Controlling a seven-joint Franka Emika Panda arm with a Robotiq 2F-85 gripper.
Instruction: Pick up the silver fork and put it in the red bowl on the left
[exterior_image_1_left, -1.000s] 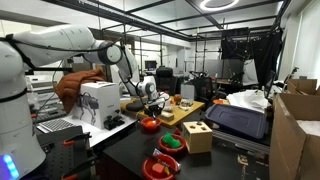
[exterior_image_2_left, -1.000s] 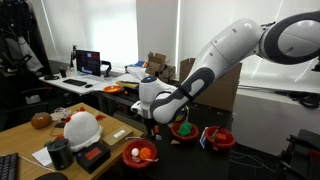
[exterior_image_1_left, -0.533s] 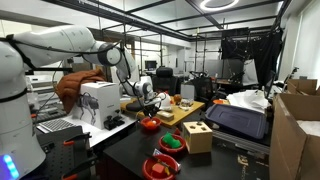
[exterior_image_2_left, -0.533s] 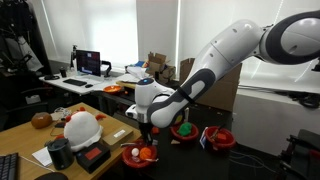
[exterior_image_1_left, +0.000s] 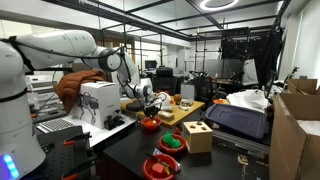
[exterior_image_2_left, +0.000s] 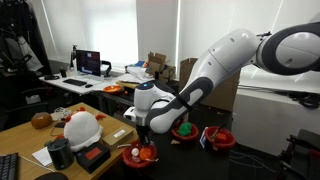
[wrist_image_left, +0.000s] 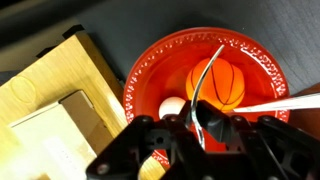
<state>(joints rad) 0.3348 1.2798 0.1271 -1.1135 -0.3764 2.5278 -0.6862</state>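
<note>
In the wrist view my gripper (wrist_image_left: 200, 120) is shut on the silver fork (wrist_image_left: 197, 92). The fork's thin curved metal runs up from between the jaws over the red bowl (wrist_image_left: 150, 62). The bowl lies right under the gripper and holds an orange ball (wrist_image_left: 226, 84) and a small white ball (wrist_image_left: 172, 105). In both exterior views the gripper (exterior_image_1_left: 150, 101) (exterior_image_2_left: 142, 138) hangs just above this red bowl (exterior_image_1_left: 149, 125) (exterior_image_2_left: 141, 157) on the dark table. The fork is too small to make out there.
A tan wooden table stands beside the bowl. On the dark table stand a wooden box (exterior_image_1_left: 197, 136), a red bowl with green pieces (exterior_image_1_left: 172, 143) and another red bowl (exterior_image_1_left: 159, 167). A white plush toy (exterior_image_2_left: 80, 127) and black box (exterior_image_2_left: 93, 155) sit nearby.
The arm has come down and a little sideways with the fork in its jaws, from above the table to just over the red bowl. The jaws stayed shut.
</note>
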